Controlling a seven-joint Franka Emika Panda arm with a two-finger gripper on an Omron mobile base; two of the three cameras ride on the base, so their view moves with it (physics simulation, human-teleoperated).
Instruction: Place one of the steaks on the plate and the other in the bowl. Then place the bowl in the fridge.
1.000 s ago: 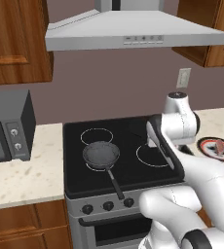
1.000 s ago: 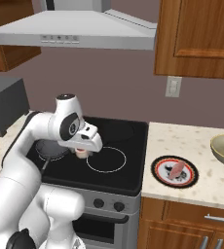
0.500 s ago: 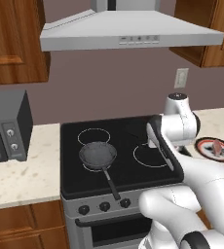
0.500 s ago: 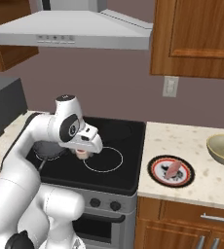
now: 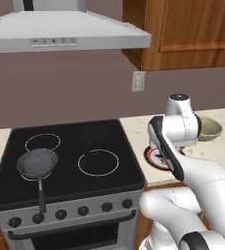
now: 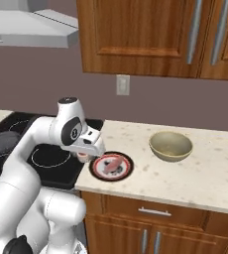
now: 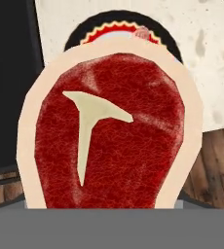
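One steak [image 7: 111,136], red with a pale fat rim and a T-shaped bone, hangs right in front of the hand camera and hides the fingertips. My gripper [image 6: 84,156] is shut on it just left of the plate [image 6: 97,171], above the counter's front edge. The plate [image 7: 100,30], black-rimmed with a red ring, lies below and beyond the held steak. A second steak [image 6: 112,163] lies on it. The empty tan bowl [image 6: 170,145] stands on the counter to the right of the plate, also seen past my arm as the bowl [image 5: 210,129]. The fridge is out of view.
A black stove [image 5: 70,161] stands left of the counter, with a dark frying pan [image 5: 37,163] on its front left burner. A grey range hood [image 5: 60,34] hangs over it. Wooden wall cabinets [image 6: 155,34] are above the speckled counter [image 6: 200,173].
The whole picture has shifted: the base has driven to the right, so stove and pan sit further left and plate and bowl nearer. The arm keeps its pose with the steak.
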